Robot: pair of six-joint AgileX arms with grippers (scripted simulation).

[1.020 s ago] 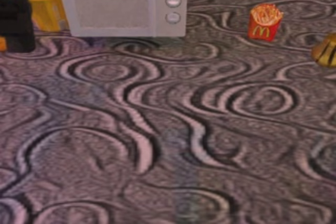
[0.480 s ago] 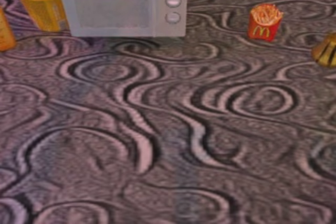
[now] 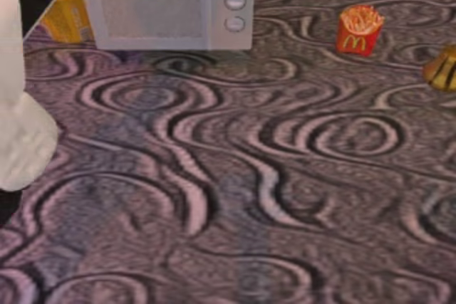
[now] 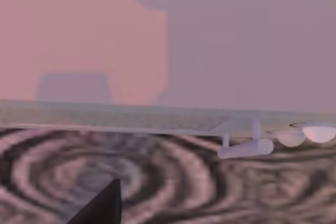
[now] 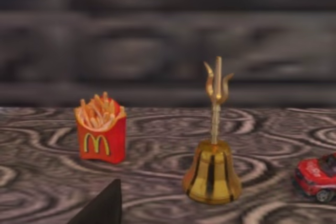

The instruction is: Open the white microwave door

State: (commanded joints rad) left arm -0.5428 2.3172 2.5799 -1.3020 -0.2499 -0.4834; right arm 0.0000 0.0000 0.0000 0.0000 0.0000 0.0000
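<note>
The boxy white-grey microwave (image 3: 166,6) stands at the tabletop's far left, its mesh-windowed door (image 3: 152,13) shut. My left arm approaches; tool state I cannot tell. Next: reach the door's handle.

Yellow arched "M" logo on red fries carton (image 5: 102,132), no other legible text

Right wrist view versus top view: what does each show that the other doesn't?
Only the right wrist view shows the red toy car and the bell's trident handle. Only the top view shows the microwave, its door shut, the yellow container beside it, and the left arm at the table's left. Both show the fries carton and bell on the swirl-patterned table.
</note>
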